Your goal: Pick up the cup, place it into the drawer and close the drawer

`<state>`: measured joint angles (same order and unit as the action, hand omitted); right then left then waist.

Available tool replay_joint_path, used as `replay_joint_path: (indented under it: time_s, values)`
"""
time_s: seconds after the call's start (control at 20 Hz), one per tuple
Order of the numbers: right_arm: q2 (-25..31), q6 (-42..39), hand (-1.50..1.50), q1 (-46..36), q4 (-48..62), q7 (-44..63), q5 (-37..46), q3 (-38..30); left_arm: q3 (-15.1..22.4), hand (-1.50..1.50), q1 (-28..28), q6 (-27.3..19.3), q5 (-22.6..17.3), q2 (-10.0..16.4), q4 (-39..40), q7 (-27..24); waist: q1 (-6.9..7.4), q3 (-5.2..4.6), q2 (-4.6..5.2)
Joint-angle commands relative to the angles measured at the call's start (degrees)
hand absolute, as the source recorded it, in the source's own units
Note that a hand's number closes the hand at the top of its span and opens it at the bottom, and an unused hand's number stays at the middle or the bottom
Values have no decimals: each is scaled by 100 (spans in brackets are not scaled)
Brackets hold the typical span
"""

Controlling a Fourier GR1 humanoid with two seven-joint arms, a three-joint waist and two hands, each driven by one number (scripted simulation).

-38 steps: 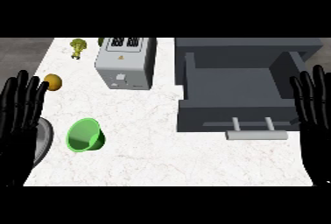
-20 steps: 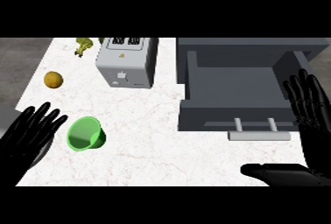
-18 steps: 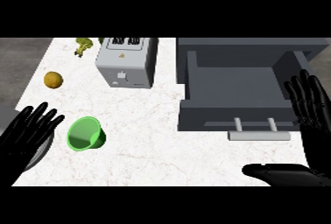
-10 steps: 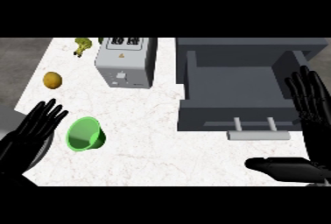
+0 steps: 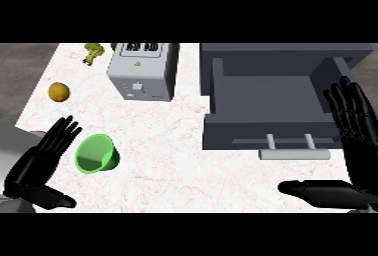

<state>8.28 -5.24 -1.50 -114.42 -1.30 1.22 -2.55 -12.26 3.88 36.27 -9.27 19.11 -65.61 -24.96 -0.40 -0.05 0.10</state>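
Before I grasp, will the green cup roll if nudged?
Round, tapered green cup seems to lie on its side, so it likely rolls in a curve. Its thin walls look light, easily knocked by the left robot hand.

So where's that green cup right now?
Head view: the green cup sits on the counter at left, right beside the left hand, nearer the robot than the toaster, apart from the open drawer.

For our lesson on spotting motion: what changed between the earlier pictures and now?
The left hand moved down and inward, close beside the green cup, holding nothing. The right hand stayed by the right edge, its thumb now showing. Cup, drawer and toaster kept their places.
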Motion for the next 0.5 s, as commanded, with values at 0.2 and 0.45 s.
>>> replay_joint_path:
  time_s: [0.2, 0.45]
  values:
    - [201, -330, -150, 11, 52, -9, -316, -319, -38, -150, 986, -45, 1023, 325, 2691, -1871, -56, -6, 13]
    - [120, -239, -150, -154, 23, 110, -263, -286, -100, -150, 1326, 75, 1038, 562, 3675, -2461, -59, -11, 26]
